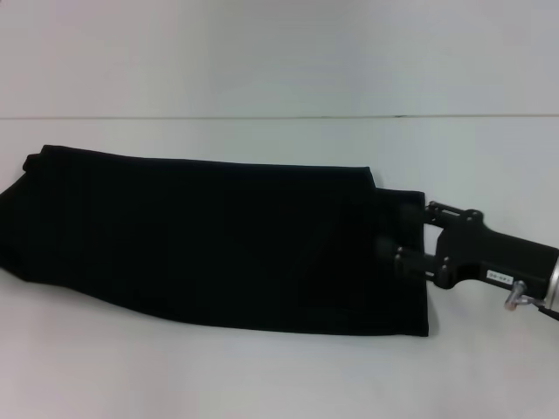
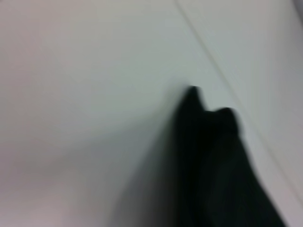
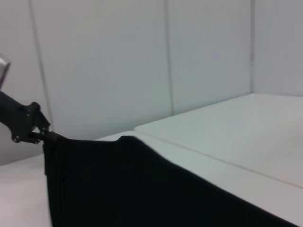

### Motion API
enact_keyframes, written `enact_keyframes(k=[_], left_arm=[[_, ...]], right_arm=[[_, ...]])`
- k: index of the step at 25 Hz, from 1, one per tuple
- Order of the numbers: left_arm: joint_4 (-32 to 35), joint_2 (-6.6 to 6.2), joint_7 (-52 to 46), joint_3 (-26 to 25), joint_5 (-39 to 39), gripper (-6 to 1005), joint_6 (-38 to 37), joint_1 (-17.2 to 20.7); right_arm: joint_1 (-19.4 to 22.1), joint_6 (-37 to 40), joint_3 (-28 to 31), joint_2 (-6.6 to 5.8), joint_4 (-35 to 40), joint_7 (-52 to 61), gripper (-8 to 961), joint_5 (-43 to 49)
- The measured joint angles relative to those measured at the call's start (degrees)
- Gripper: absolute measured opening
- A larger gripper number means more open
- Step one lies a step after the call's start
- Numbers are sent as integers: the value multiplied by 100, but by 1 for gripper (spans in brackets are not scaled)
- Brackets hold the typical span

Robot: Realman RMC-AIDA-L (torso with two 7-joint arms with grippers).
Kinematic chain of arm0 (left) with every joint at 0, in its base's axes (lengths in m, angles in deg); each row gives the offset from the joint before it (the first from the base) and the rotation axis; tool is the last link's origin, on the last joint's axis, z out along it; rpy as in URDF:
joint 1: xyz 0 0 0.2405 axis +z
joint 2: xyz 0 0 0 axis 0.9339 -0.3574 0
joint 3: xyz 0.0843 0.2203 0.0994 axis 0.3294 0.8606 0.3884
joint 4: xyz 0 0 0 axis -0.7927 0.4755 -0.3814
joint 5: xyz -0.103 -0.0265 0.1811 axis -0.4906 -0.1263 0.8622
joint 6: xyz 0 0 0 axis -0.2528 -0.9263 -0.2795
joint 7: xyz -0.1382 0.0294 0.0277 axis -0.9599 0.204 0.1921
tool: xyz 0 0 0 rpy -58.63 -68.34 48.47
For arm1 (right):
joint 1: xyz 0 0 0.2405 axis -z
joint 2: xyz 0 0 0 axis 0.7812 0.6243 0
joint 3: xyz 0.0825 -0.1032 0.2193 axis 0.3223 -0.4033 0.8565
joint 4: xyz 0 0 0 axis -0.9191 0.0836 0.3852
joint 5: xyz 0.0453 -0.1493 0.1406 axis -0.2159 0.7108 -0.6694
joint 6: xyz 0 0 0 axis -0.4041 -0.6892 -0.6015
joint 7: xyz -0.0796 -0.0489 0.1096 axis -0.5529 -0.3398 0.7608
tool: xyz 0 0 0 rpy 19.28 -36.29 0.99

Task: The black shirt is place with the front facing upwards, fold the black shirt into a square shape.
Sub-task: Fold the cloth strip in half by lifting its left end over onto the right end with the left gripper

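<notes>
The black shirt [image 1: 218, 240] is folded into a long band that stretches across the white table [image 1: 279, 375] in the head view. My right gripper [image 1: 397, 230] reaches in over the band's right end. My left arm does not show in the head view. In the right wrist view, my left gripper [image 3: 43, 136] is pinched on a far corner of the black shirt [image 3: 123, 189], and the cloth hangs straight down from that corner. The left wrist view shows only a blurred dark piece of the black shirt [image 2: 213, 165] over the table.
Bare white tabletop lies in front of the shirt and behind it, as far as a seam line [image 1: 279, 117]. Pale wall panels [image 3: 118, 61] stand beyond the table in the right wrist view.
</notes>
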Motion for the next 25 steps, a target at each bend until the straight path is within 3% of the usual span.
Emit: enact_keyframes(k=[4, 6, 11, 13, 16, 19, 20, 23, 25], left_arm=[[31, -31, 122, -2, -380, 45, -494, -283], [144, -16, 165, 41, -654, 45, -850, -605], [373, 283, 172, 389, -778, 45, -1233, -1609], [371, 500, 172, 667, -780, 45, -1203, -2076], [366, 986, 197, 1139, -783, 46, -1098, -2663], [389, 1575, 270, 1575, -790, 46, -922, -2881], [329, 1918, 355, 1838, -794, 46, -731, -2838], [-104, 2190, 597, 2297, -922, 46, -250, -2691], [-925, 2211, 994, 2656, -1259, 46, 338, -2622]], right_arm=[[135, -13, 378, 2, -19, 0, 673, -1], [220, -15, 533, 0, -23, 0, 671, -1], [467, 38, 778, -7, -27, 0, 667, -1], [582, 116, 847, -7, -29, 3, 665, -1], [760, 266, 895, -9, -30, 8, 663, 0], [841, 290, 900, -9, -29, 9, 660, 2], [860, 303, 901, -10, -29, 9, 660, 5], [897, 327, 891, 0, -90, 9, 657, 28], [899, 322, 868, 7, -197, 8, 655, 34]])
